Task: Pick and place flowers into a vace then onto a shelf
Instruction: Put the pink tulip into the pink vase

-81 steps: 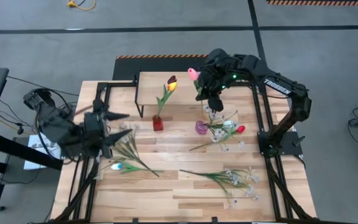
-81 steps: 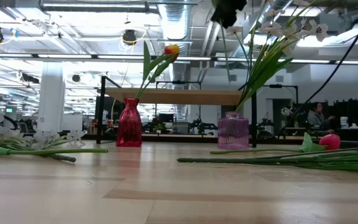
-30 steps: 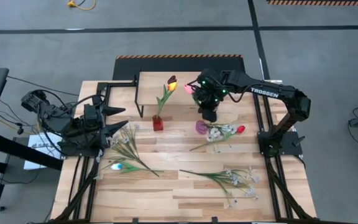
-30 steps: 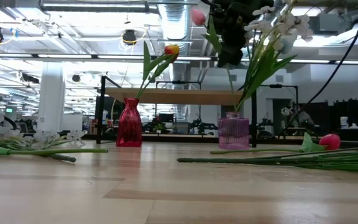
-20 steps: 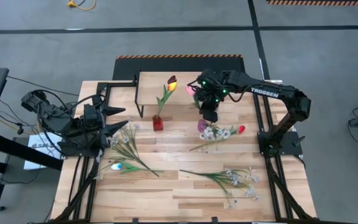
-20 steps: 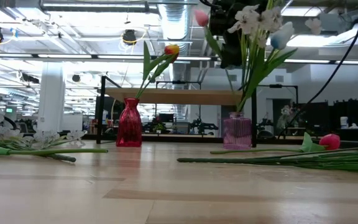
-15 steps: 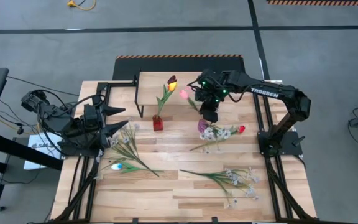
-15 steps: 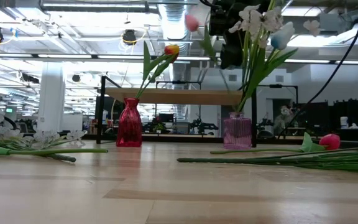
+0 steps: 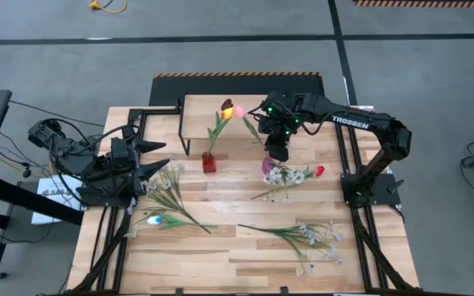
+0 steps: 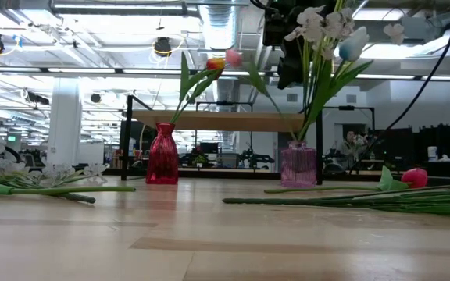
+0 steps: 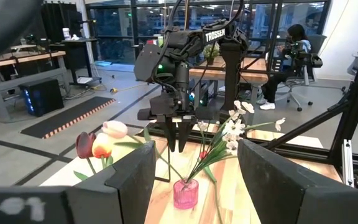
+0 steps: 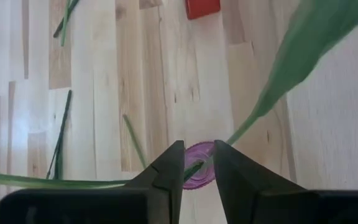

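Released just now, the pink tulip (image 9: pixel 239 111) has tipped leftward, stem in the purple vase (image 10: pixel 298 165) on the table (image 9: pixel 220 238). Right gripper (image 12: pixel 196 163) fingers slightly apart; lift straight up. Left gripper (image 9: pixel 151 160) waits, spread.

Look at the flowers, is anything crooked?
Yes. The pink tulip in the purple vase leans far sideways toward the red vase, instead of standing up like the white blossoms beside it.

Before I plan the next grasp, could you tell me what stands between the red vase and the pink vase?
In the low view, only bare table separates the red vase from the pink vase; a pink tulip leans above that gap.
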Available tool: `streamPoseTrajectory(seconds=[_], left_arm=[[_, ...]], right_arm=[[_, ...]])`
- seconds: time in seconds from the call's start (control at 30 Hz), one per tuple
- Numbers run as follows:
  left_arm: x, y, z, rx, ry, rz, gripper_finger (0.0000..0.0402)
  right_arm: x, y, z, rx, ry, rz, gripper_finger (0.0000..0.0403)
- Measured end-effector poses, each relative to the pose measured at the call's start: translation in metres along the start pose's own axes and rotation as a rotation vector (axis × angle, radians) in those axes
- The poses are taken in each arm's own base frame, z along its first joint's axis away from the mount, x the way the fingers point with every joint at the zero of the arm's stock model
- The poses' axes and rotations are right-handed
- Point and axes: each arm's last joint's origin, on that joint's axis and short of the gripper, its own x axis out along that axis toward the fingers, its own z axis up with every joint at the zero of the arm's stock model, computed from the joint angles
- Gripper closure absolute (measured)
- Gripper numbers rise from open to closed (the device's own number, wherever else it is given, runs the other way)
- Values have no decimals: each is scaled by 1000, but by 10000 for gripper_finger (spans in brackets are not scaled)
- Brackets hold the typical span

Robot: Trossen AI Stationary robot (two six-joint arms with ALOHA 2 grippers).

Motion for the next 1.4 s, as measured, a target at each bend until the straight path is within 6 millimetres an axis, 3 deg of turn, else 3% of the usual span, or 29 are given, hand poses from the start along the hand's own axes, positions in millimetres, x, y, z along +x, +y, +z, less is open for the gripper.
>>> streamPoseTrajectory(seconds=[0.53, 0.9, 1.2, 1.4], left_arm=[[0, 0, 0, 0, 0, 0, 184], [0, 0, 0, -7, 0, 0, 184], [0, 0, 0, -7, 1, 0, 184], [0, 0, 0, -7, 1, 0, 184]], right_arm=[[-5, -7, 0, 17, 2, -62, 323], [-35, -17, 19, 4, -126, -215, 323], [-58, -34, 28, 103, -242, -297, 323], [-60, -36, 30, 142, -278, -296, 280]])
